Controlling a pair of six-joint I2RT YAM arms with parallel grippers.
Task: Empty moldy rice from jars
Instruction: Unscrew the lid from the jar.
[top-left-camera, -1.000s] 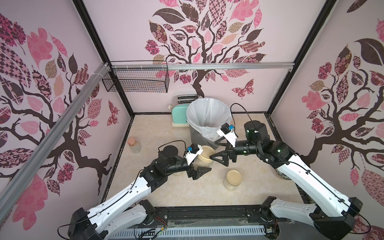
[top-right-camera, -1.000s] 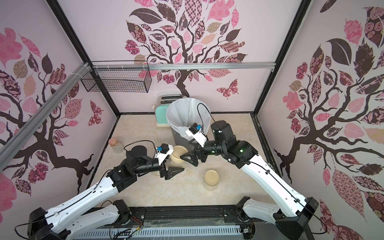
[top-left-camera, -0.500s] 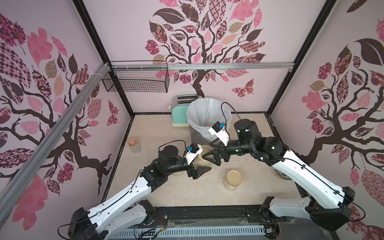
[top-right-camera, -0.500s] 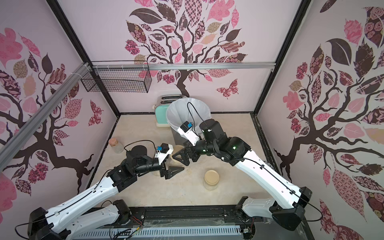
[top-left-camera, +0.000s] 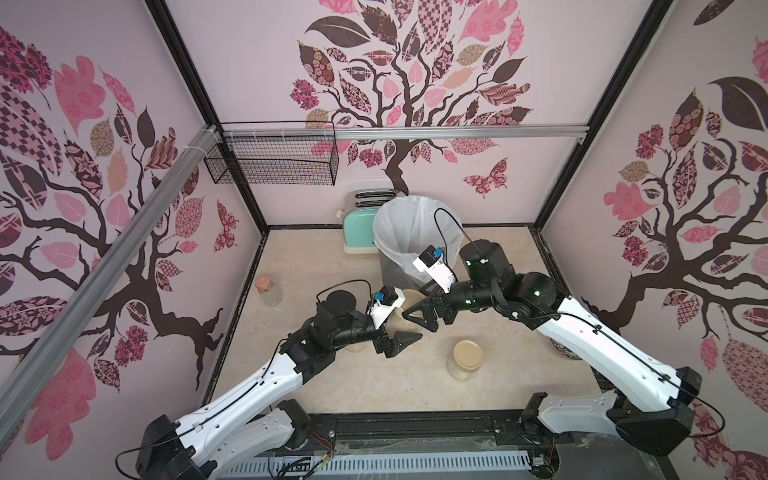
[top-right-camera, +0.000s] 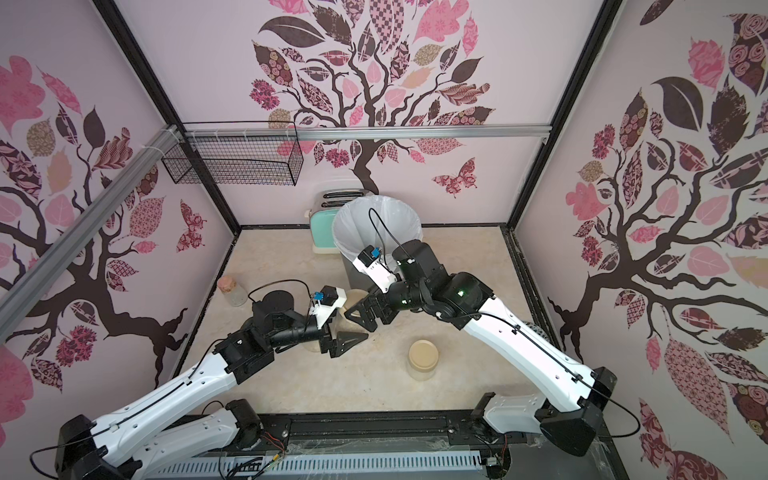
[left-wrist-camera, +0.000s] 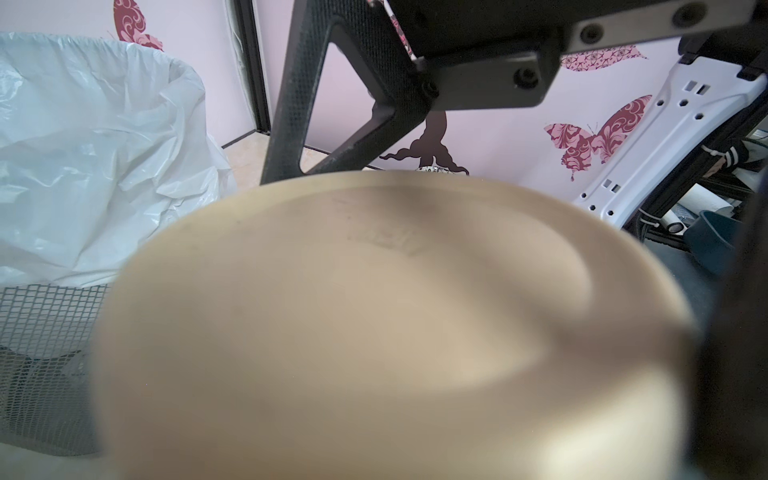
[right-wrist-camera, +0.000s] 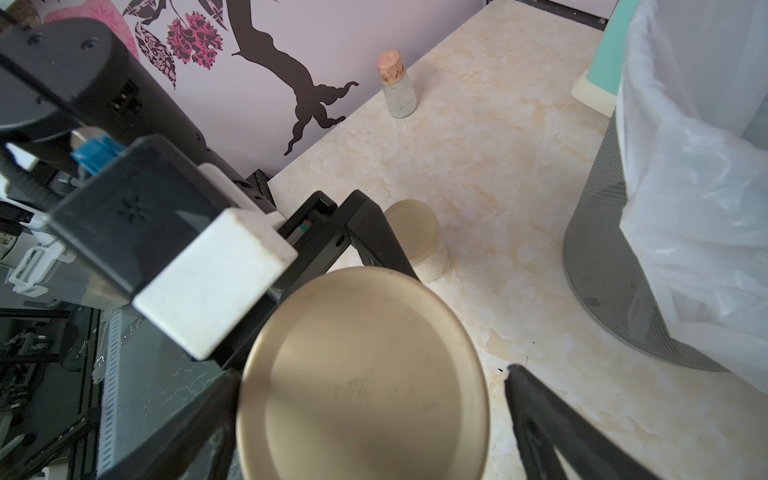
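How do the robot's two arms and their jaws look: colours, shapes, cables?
The left arm and right arm have white shells, black joints and a thin black cable along each. The jaws are black triangular frames. Each wrist carries a white camera block with a blue plug. Small green lights glow on the right arm.

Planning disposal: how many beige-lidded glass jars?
3 clear glass jars with beige lids: one alone in front, one between the jaws, one half hidden under the left arm.
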